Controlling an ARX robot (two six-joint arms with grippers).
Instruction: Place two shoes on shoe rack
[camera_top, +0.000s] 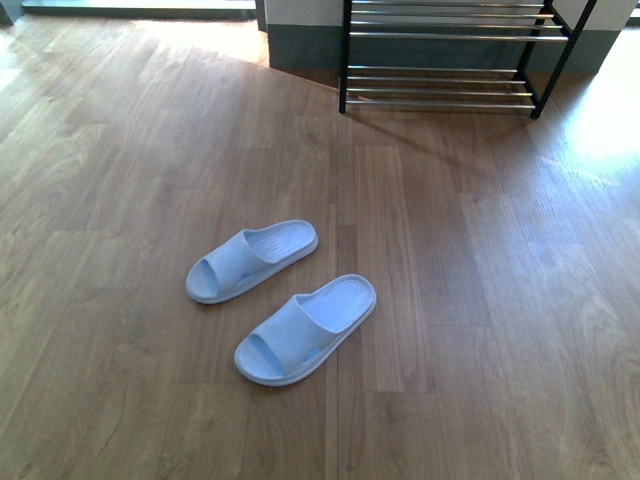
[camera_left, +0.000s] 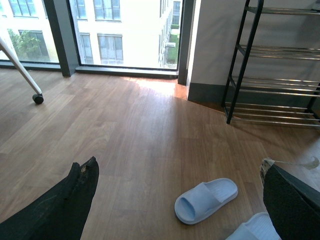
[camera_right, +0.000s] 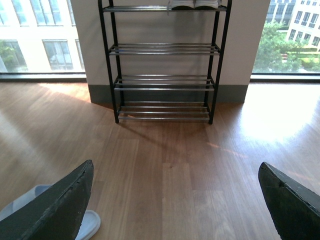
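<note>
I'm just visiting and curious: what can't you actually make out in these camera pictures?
Shoe rack: upper tiers cut off by the front view's top edge.
Shoes on its top tier: only white soles show; the right wrist view's top edge cuts them.
Second sandal: left wrist view, cut by the bottom edge, partly behind the left end effector.
</note>
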